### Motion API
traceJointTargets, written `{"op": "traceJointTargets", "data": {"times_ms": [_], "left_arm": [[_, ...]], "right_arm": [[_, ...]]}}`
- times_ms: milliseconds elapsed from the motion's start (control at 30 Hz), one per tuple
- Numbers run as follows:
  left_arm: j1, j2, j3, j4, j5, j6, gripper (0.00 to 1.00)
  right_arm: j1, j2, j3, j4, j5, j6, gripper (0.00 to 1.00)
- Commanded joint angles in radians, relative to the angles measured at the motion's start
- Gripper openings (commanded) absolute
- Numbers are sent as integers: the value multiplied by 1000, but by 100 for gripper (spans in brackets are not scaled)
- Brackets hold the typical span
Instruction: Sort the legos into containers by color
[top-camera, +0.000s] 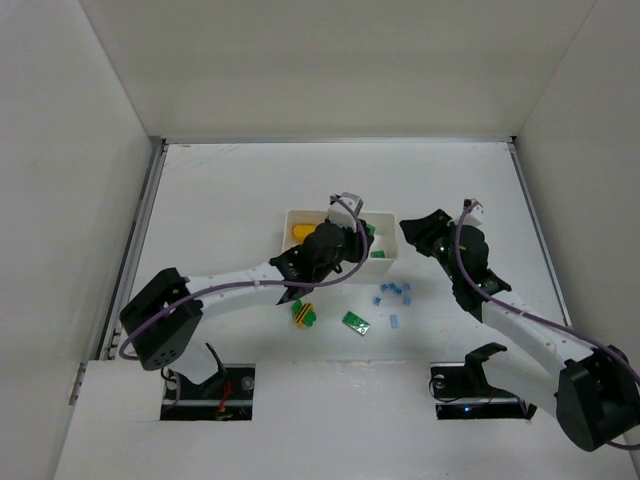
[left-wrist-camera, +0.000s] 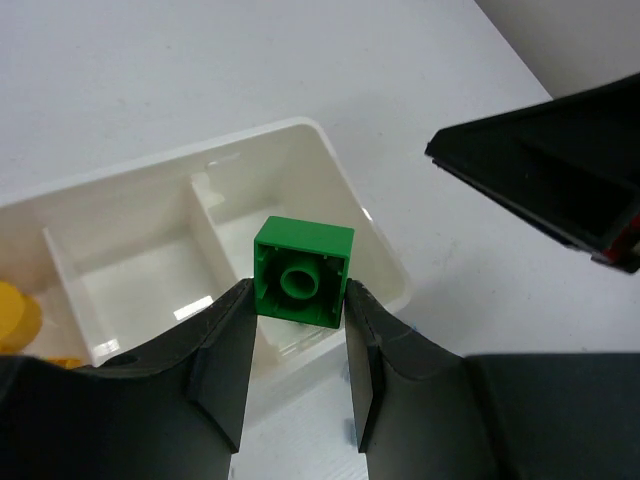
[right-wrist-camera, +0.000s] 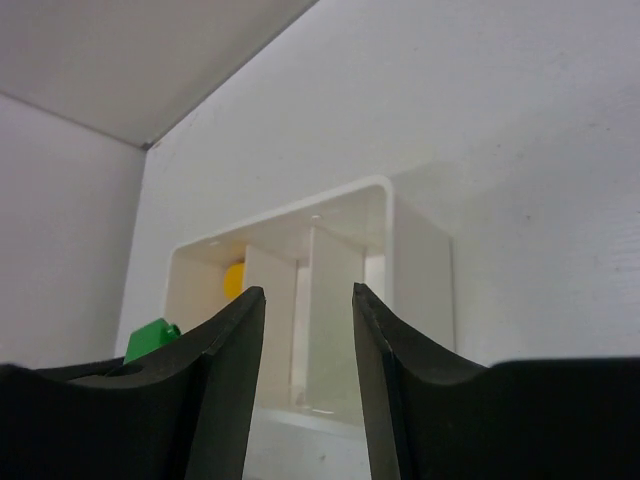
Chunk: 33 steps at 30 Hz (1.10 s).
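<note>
The light comes from overhead, even and diffuse, so the white table (top-camera: 250, 190) looks bright and the arms throw only faint, soft-edged shadows beside them. The side walls are greyer. From above the picture is soft, and the blue legos (top-camera: 395, 293) are small smudges.

At the left wrist the green lego (left-wrist-camera: 303, 270) is crisp and saturated. The dark fingers (left-wrist-camera: 225, 360) of the left gripper (left-wrist-camera: 297, 300) blur toward the near edge. Two small glare patches shine on the floor of the tray (left-wrist-camera: 250, 135).

The right wrist view is dimmer and greyish. The right gripper (right-wrist-camera: 307, 295) is in focus, but the tray beyond it is hazy.
</note>
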<state>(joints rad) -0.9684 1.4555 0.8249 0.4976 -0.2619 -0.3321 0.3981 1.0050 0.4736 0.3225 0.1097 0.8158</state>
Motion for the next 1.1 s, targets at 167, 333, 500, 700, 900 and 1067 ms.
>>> {"op": "traceJointTargets", "data": {"times_ms": [167, 333, 500, 700, 900, 1067], "left_arm": [[9, 201, 218, -60, 93, -27, 19], [7, 256, 273, -74, 86, -39, 32], [12, 220, 255, -77, 63, -39, 56], [52, 25, 110, -79, -10, -48, 55], [119, -309, -104, -285, -51, -116, 50], [162, -515, -240, -536, -85, -205, 50]], "right_arm": [[-6, -80, -46, 52, 41, -21, 54], [-9, -106, -53, 43, 41, -15, 60], [-8, -114, -58, 41, 41, -18, 63], [47, -74, -18, 32, 22, -67, 47], [285, -34, 51, -81, 12, -203, 35], [541, 49, 83, -187, 11, -273, 55]]}}
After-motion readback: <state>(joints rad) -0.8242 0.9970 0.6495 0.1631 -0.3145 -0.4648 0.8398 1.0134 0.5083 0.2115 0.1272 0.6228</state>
